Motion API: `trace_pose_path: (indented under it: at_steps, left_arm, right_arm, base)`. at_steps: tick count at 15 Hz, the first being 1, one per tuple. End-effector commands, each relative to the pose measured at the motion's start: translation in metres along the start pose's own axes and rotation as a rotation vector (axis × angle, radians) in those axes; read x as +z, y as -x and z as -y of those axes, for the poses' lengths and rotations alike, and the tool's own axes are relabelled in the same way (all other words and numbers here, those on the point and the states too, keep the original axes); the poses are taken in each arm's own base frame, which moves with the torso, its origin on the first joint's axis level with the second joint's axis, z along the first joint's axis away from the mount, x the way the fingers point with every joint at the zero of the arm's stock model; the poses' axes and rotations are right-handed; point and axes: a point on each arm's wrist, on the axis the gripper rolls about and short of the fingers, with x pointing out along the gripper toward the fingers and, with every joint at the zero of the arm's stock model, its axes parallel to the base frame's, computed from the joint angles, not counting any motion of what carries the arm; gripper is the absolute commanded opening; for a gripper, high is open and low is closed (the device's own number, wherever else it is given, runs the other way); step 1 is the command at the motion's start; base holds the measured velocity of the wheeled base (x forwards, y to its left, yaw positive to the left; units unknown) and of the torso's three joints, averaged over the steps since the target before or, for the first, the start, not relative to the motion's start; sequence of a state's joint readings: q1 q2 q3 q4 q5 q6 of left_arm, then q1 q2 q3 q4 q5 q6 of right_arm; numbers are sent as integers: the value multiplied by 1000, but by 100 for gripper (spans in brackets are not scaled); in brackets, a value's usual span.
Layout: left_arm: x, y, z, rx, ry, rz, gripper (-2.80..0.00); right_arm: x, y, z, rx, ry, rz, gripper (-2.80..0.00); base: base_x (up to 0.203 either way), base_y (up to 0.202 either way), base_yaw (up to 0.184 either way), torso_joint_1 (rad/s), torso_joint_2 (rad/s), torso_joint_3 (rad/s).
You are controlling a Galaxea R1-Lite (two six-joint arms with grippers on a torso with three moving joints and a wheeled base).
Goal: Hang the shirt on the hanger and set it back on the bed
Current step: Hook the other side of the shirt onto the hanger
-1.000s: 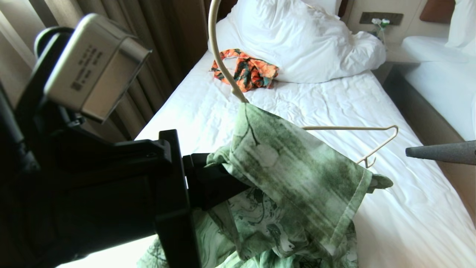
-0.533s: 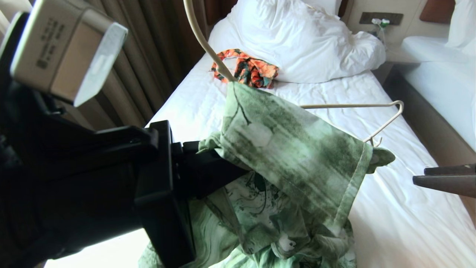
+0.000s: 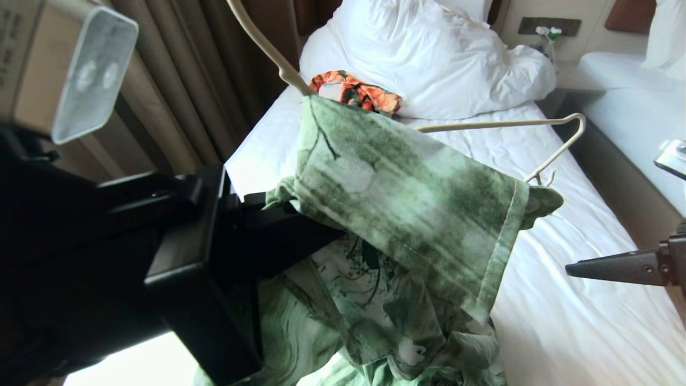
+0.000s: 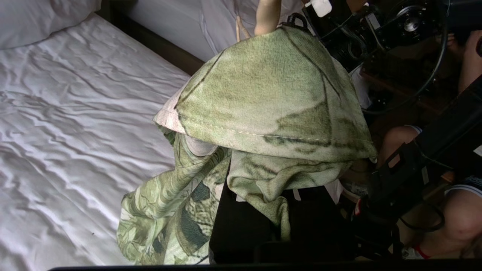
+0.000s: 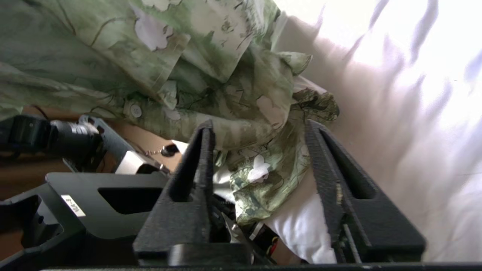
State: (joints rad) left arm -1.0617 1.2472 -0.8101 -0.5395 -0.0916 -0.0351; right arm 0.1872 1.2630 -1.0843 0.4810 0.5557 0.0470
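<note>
Shirt (image 3: 407, 198) draped over one hanger (image 3: 557, 153) shoulder; left gripper (image 3: 278, 230) clamped on both; right gripper (image 5: 260, 150), jaws apart, beside hanging hem; bare hanger end nearer right.

The shirt (image 3: 407, 203), light green and white with dark green leaf and branch print, hung in the centre of the head frame, one hemmed panel draped over the hanger (image 3: 557, 153) and the rest bunched toward the lower centre. The thin cream hanger stuck out from the fabric at the upper left and at the right. The bed (image 3: 563, 321), with wrinkled white sheet, filled the right and lower right.
</note>
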Motion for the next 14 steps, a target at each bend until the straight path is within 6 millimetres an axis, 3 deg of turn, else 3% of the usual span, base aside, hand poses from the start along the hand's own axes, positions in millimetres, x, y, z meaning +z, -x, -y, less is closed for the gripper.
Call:
trace_pose_path:
  at_steps: [1,7,8,11,14]
  left_arm:
    - [-1,1,0,-1,-1,-1,-280]
    - [2,-1,0,-2,-8,8,-280]
    - [3,-2,0,-2,-8,10,-280]
    - [3,-2,0,0,-8,10,-280]
    - [7,-1,0,1,-10,21,-280]
  right_arm:
    - [0,-16,-6,35,24,-56,-280]
    - [2,-54,-39,74,164,-115,-280]
    - [1,-55,-43,71,179,-118,0]
    - [-1,-60,-55,84,249,-114,0]
    - [3,-83,-59,76,288,-43,0]
  base:
    - [0,0,0,0,0,0]
    - [0,0,0,0,0,0]
    - [0,0,0,0,0,0]
    - [0,0,0,0,0,0]
    - [0,0,0,0,0,0]
